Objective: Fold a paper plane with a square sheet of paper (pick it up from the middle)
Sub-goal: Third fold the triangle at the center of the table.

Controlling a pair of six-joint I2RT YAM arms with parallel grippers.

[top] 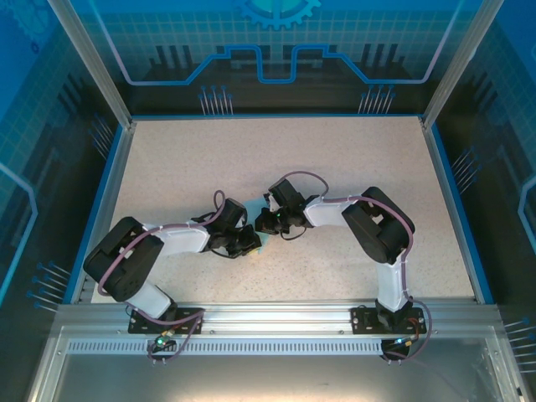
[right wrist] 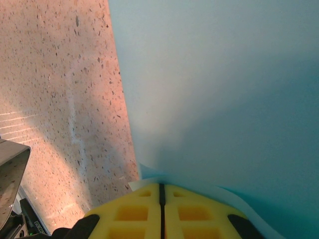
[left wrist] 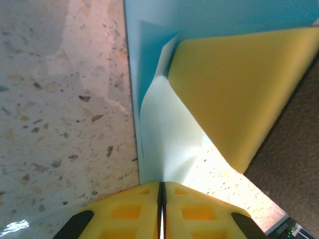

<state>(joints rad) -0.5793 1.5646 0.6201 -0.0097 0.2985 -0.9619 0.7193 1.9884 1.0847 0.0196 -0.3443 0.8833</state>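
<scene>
- So the thin light-blue square sheet of paper (top: pixel 262 245) is lying on the speckled stone-look bench (top: pixel 251 142), roughly over the bench's middle and a bit toward its near edge. From the top camera you can barely see it, just a sliver of cyan poking out between the two arms.
- Left pincer (top: pixel 249 243) sits just left of bench centre. On its own wrist cam the left pincer (left wrist: pixel 161 194) has its yellow foam fingers (left wrist: pixel 124 209) clenched tight together, with the paper (left wrist: pixel 162 134) running right down into the seam, so it's grasping the sheet.
- In that same view the paper curls and bulges upward off the bench (left wrist: pixel 60 99), and the right pincer's yellow foam finger (left wrist: pixel 234 84) is right up against it.
- Right pincer (top: pixel 270 223) is just right of bench centre, nose to nose with the left one.
- On the right wrist cam the right pincer (right wrist: pixel 161 194) is clenched too, with the edge of the sheet (right wrist: pixel 224 99) caught at its tips. The paper there looks smooth and flat, with bare bench (right wrist: pixel 60 89) alongside it.
</scene>
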